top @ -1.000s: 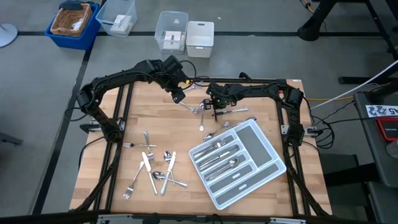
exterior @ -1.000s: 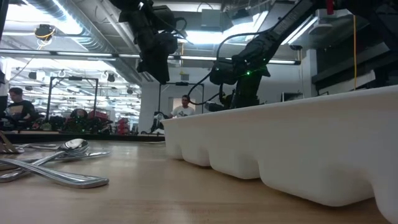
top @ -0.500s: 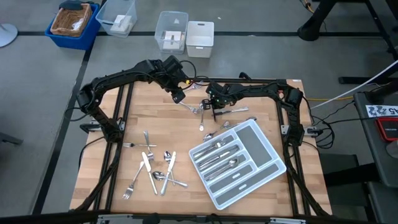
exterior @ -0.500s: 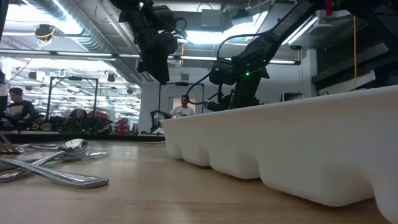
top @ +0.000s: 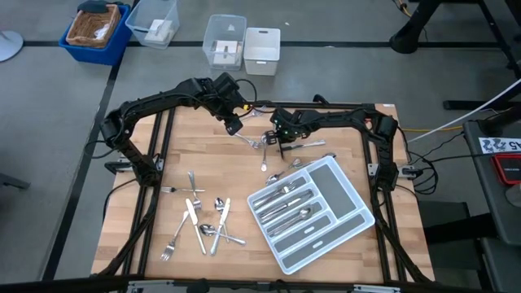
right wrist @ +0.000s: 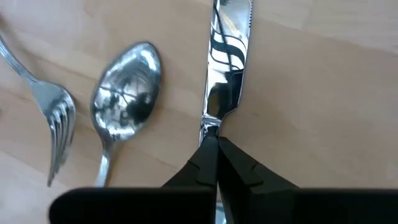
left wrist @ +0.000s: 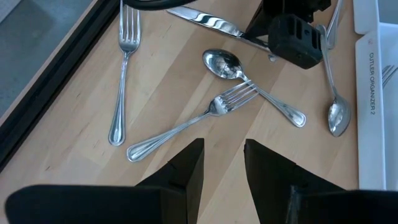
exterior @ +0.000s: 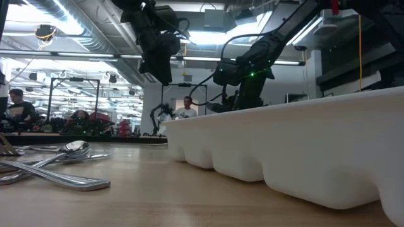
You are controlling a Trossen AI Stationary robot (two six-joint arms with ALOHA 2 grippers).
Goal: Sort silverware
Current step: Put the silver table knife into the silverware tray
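Note:
My right gripper [right wrist: 212, 163] is down at the table's far middle [top: 281, 145], shut on a table knife [right wrist: 227, 56]. A spoon [right wrist: 127, 87] and a fork [right wrist: 56, 118] lie flat beside the knife. My left gripper [left wrist: 221, 162] is open and hovers a little to the left [top: 233, 126], above a fork [left wrist: 193, 121] that lies flat, touching nothing. More silverware [top: 202, 220] lies scattered near the table's left near part. Some pieces lie in the light grey tray [top: 350, 221]. In the low view the tray wall [exterior: 303, 145] hides the right gripper's fingers. My right gripper pinches the knife between its two fingertips where the blade meets the handle [right wrist: 210, 127]. The fingers [right wrist: 193, 168] come from above and lie along the knife. The blade [right wrist: 229, 37] points away from them, low over the wood; whether it rests there does not show.
A second fork [left wrist: 121, 74] lies by the table's dark far frame [left wrist: 56, 81], with two spoons [left wrist: 249, 78] [left wrist: 333, 93] nearer the tray [left wrist: 373, 93]. Clear boxes [top: 224, 41] and a blue bin [top: 94, 28] stand on the floor beyond the table. People show in the room behind [exterior: 185, 108].

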